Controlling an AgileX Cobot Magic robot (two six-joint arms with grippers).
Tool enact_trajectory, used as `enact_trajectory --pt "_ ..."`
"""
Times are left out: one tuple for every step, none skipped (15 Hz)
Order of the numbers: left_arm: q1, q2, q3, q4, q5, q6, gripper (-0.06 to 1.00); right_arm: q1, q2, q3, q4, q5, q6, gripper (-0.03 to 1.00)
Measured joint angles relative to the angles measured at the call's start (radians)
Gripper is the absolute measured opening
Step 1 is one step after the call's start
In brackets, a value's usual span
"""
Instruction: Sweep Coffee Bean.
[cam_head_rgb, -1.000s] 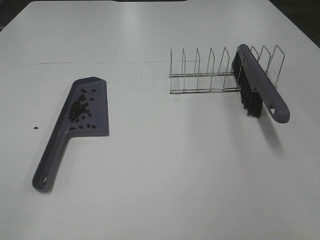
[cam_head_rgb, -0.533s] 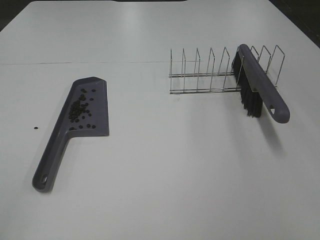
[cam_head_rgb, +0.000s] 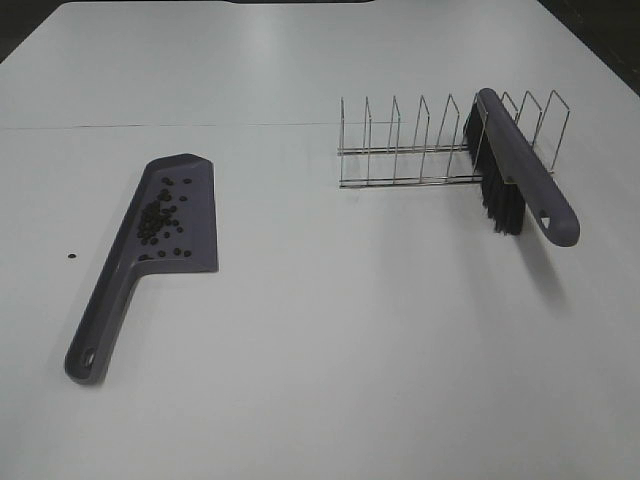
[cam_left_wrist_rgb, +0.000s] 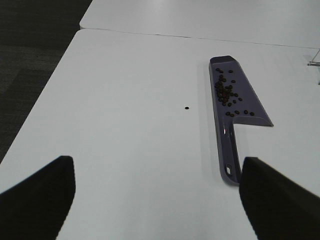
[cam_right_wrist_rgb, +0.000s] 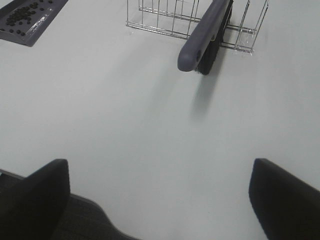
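Observation:
A purple dustpan (cam_head_rgb: 170, 225) lies on the white table at the left, with a pile of coffee beans (cam_head_rgb: 158, 218) in its pan. One stray bean (cam_head_rgb: 71, 255) lies on the table left of its handle. The dustpan (cam_left_wrist_rgb: 231, 102), the beans (cam_left_wrist_rgb: 226, 92) and the stray bean (cam_left_wrist_rgb: 186, 107) also show in the left wrist view. A purple brush (cam_head_rgb: 520, 170) with black bristles leans in a wire rack (cam_head_rgb: 420, 145) at the right; it also shows in the right wrist view (cam_right_wrist_rgb: 202, 35). My left gripper (cam_left_wrist_rgb: 155, 192) and right gripper (cam_right_wrist_rgb: 160, 200) are open and empty, both well back from these things.
The table's left edge (cam_left_wrist_rgb: 45, 105) drops to dark floor. The table's near edge (cam_right_wrist_rgb: 90, 202) shows in the right wrist view. A seam (cam_head_rgb: 160, 126) runs across the table behind the dustpan.

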Motion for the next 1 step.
enact_trajectory --pt "0.0 0.0 0.0 0.0 0.0 0.0 0.81 0.0 0.0 0.0 0.0 0.0 0.0 0.86"
